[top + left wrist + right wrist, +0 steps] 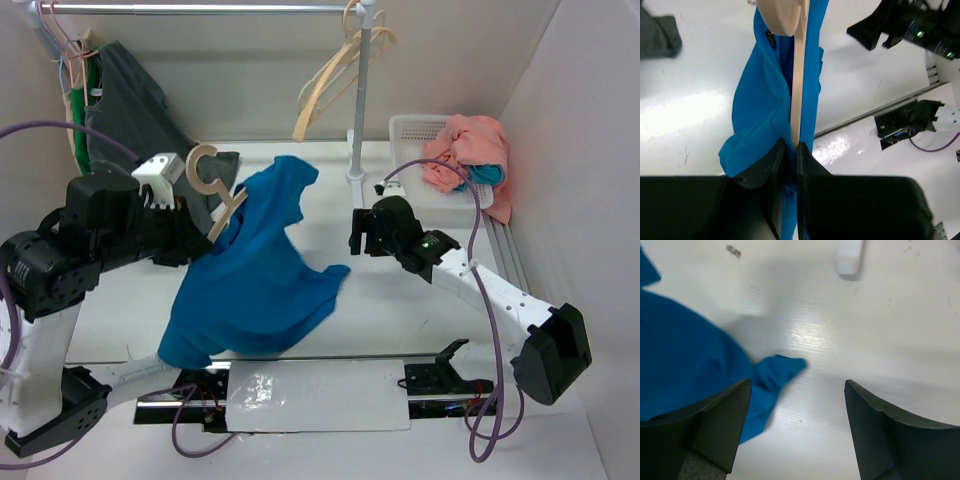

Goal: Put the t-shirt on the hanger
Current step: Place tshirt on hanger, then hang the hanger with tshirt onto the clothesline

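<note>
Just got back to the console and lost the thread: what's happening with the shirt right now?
The left end effector is shut on the tan hanger, holding it raised above the table. The blue t-shirt hangs from the hanger, its lower part trailing down toward the table; whether both shoulders are seated cannot be told. The right end effector is open and empty, just off the shirt's edge.

Grey shirt (135,95) hangs under the rail (200,9); pink cloth (470,145) lies in a basket (410,128).
</note>
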`<state>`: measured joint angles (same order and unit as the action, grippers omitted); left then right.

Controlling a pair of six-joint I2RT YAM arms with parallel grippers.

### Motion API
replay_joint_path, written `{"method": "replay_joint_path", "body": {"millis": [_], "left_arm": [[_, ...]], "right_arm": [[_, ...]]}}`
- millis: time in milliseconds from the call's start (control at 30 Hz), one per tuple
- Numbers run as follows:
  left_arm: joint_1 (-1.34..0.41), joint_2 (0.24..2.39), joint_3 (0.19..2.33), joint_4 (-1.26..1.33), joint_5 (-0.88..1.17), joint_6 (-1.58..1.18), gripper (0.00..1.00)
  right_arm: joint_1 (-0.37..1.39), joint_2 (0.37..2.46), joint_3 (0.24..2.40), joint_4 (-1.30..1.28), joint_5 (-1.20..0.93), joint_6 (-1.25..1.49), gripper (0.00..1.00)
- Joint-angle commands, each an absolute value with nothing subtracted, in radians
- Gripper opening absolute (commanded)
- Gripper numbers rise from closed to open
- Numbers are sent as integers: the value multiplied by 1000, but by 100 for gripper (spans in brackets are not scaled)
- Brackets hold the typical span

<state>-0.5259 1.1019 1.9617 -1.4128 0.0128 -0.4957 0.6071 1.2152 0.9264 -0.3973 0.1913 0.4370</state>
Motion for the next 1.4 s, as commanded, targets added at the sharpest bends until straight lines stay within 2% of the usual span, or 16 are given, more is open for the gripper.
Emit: {"method": "replay_joint_path", "body": {"millis": [0, 200, 333, 433, 600, 733, 900, 1100, 1367], "left_arm": [[-522, 1055, 1907, -1365, 19, -534, 0], [-522, 1133, 1943, -1365, -231, -523, 0], [-453, 1309, 2022, -1365, -405, -514, 0], [-414, 1434, 2207, -1344, -466, -461, 0], [-330, 1549, 2345, -1226, -414, -379, 0], [-310, 1623, 2384, -1138, -426, -336, 0], [-256, 1683, 2483, -1060, -459, -313, 0], [-167, 1706, 2448, -927, -546, -209, 0], [-38, 1746, 2441, -761, -525, -147, 0]], "right_arm": [[601, 1193, 980, -462, 261, 445, 83], [581, 1224, 1083, -523, 281, 436, 83], [562, 1215, 1149, -554, 270, 436, 83], [551, 1193, 1173, -580, 270, 426, 83], [522, 1183, 1239, -615, 252, 407, 84], [500, 1203, 1305, -626, 261, 377, 89], [480, 1256, 1436, -675, 310, 377, 89], [460, 1310, 1543, -709, 348, 377, 89], [430, 1417, 1721, -750, 358, 353, 89]]}}
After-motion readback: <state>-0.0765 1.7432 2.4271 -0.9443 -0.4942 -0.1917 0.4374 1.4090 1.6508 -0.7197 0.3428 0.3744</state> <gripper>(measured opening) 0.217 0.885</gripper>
